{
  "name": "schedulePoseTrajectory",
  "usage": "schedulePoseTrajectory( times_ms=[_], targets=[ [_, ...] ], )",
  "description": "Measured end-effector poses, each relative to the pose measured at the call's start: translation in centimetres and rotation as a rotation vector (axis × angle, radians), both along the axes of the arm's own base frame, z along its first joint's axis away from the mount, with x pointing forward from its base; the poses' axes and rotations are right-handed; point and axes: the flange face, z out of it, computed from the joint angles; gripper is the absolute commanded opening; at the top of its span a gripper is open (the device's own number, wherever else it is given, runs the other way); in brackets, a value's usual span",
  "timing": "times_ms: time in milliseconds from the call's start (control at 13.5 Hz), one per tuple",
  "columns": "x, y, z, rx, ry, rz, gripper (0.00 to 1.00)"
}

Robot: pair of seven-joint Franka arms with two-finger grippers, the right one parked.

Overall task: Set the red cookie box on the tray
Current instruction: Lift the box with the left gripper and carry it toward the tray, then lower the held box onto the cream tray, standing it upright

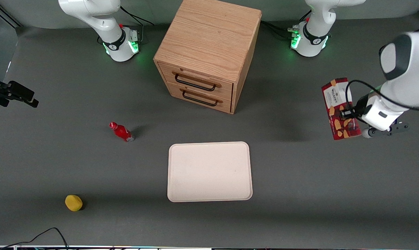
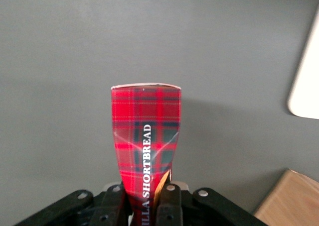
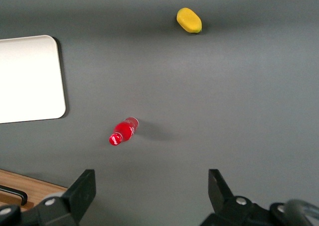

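Front view: bench (image 1: 300, 194) is dark grey, with a wooden two-drawer cabinet (image 1: 209, 52) at upper centre of frame. Tray (image 1: 209, 172) lies flat at lower centre, nothing on it. Red cookie box (image 1: 338, 107) sits at the right edge of frame, mid-height, clamped in the tool (image 1: 348, 113) and apparently lifted off the bench, well apart from the tray. Wrist view confirms it: tool (image 2: 144, 198) has its fingers closed on the box (image 2: 145, 131), carton sides pinched inward at the grip, and a tray corner (image 2: 305, 81) shows.

Step, as I read it: pick done, carry to the tray under way, place not yet done. Next move calls for travel toward frame centre, lowering the box inside the rim, then release.

Writing: "SHORTBREAD" in white up the narrow plaid side, partial "ILLA" before it. White label on the front face has text, unreadable.

Smaller items: red bottle (image 1: 122, 132) centre-left, yellow object (image 1: 73, 202) lower left. Neither in the path.
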Motion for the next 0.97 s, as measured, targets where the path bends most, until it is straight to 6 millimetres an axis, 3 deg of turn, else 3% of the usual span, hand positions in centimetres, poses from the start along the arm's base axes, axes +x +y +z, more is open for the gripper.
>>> schedulePoseTrajectory(
  times_ms=[223, 446, 669, 966],
  targets=[
    [0.2, -5.4, 4.0, -0.003, -0.048, -0.009, 0.13],
    [0.8, -11.8, 4.5, -0.003, -0.068, 0.044, 0.13],
    [2.5, -19.3, 2.6, 0.018, -0.125, 0.086, 0.13],
    [5.1, -28.5, -2.6, -0.010, -0.177, 0.107, 0.13]
  ],
)
